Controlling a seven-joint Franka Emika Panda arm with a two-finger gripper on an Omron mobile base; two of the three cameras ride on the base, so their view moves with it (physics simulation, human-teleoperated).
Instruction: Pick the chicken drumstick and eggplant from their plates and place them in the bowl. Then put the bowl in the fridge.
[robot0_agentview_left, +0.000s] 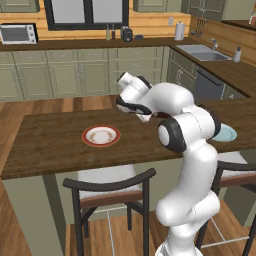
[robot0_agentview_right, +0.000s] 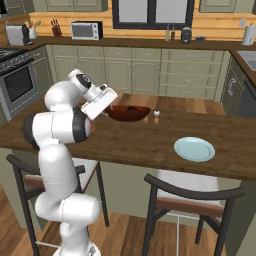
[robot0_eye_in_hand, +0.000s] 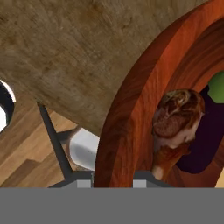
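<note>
The reddish-brown bowl (robot0_agentview_right: 128, 112) is over the wooden counter, and my gripper (robot0_agentview_right: 106, 108) is shut on its near rim. In the hand view the thick rim (robot0_eye_in_hand: 131, 113) runs between my fingertips (robot0_eye_in_hand: 81, 181). Inside the bowl lies the brown chicken drumstick (robot0_eye_in_hand: 177, 116), with the dark purple eggplant (robot0_eye_in_hand: 205, 135) beside it, its green cap at the right edge. Both plates are bare: the white one with a red-brown rim (robot0_agentview_left: 101, 135) and the light blue one (robot0_agentview_right: 194, 149). I cannot tell whether the bowl rests on the counter or hangs just above it. The fridge is out of view.
Two dark-framed chairs (robot0_agentview_right: 187, 192) (robot0_agentview_left: 111, 187) stand at the counter's near side. A small white object (robot0_agentview_right: 156, 113) sits just right of the bowl. Green cabinets, a microwave (robot0_agentview_right: 86, 30), a stove (robot0_agentview_right: 15, 80) and a sink (robot0_agentview_left: 202, 52) line the back walls.
</note>
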